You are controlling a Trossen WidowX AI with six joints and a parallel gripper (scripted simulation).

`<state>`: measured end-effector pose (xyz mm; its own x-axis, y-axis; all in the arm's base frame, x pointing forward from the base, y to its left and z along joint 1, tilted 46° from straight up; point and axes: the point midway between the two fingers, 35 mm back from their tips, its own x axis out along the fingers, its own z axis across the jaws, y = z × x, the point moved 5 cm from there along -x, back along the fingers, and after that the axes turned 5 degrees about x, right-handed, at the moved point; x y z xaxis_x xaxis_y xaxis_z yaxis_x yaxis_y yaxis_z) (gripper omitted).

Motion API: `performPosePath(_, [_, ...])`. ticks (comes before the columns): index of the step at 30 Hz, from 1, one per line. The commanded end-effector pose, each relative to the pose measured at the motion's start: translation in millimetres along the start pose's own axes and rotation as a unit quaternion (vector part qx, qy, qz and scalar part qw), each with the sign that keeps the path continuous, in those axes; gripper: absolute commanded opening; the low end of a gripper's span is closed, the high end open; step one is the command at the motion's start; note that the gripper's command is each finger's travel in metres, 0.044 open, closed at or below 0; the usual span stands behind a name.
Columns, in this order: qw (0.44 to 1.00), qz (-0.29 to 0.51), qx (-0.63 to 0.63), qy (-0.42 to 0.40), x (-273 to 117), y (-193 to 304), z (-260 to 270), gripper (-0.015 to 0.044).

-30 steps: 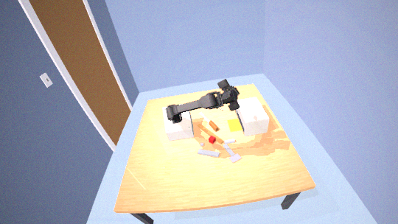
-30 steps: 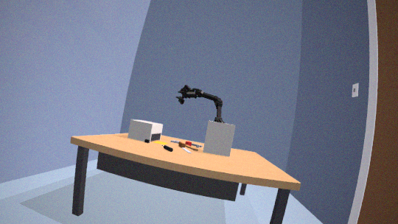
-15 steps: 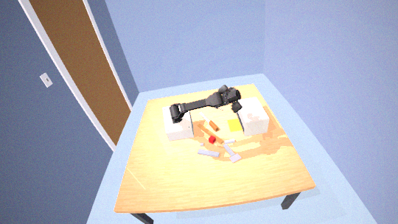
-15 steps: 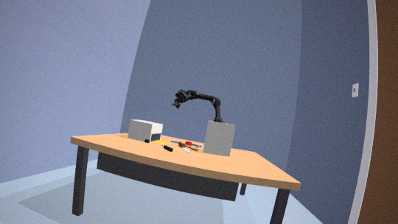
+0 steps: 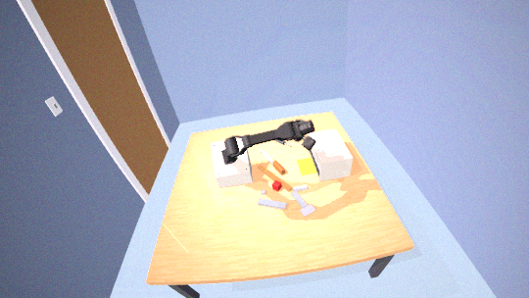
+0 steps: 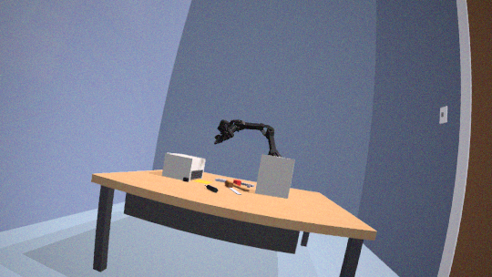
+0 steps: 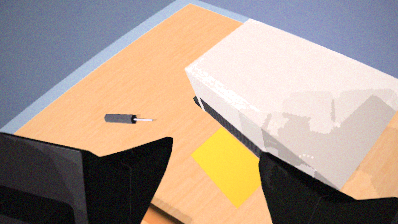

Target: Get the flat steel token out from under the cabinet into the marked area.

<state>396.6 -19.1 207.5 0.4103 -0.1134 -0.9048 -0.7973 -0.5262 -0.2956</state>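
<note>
The white cabinet [image 5: 335, 166] [image 6: 177, 166] [image 7: 250, 60] stands on the table, its dark slotted front [image 7: 231, 122] [image 6: 197, 174] facing the yellow marked area [image 5: 307, 167] [image 6: 201, 181] [image 7: 225, 167]. The steel token cannot be made out in any view. My gripper [image 5: 309, 142] [image 6: 217, 140] [image 7: 216, 151] is open and empty, raised above the table near the cabinet. In the wrist view its fingers stand wide apart, one overlapping the cabinet's lower front. A dark-handled screwdriver [image 5: 281, 142] [image 6: 211, 188] [image 7: 121, 118] lies on the table, away from the fingers.
An orange-handled tool [image 5: 278, 167] with a pale blade lies beside a brown stick [image 5: 274, 177]. A red cube [image 5: 276, 185] [image 6: 237, 182], a grey bar [image 5: 272, 203] and a grey T-shaped tool [image 5: 308, 210] lie nearby. A second white box [image 5: 234, 175] [image 6: 275, 178] stands near the arm's base.
</note>
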Motion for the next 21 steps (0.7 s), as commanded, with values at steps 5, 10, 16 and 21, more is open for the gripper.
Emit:
performPosePath(5, [0.992,0.075,-0.101,0.01,36,22,13,0.027])
performPosePath(10, [0.979,0.12,-0.164,0.012,54,36,22,0.027])
performPosePath(16, [0.955,0.172,-0.241,0.008,73,55,33,0.027])
performPosePath(21, [0.928,0.214,-0.304,0.001,86,71,42,0.027])
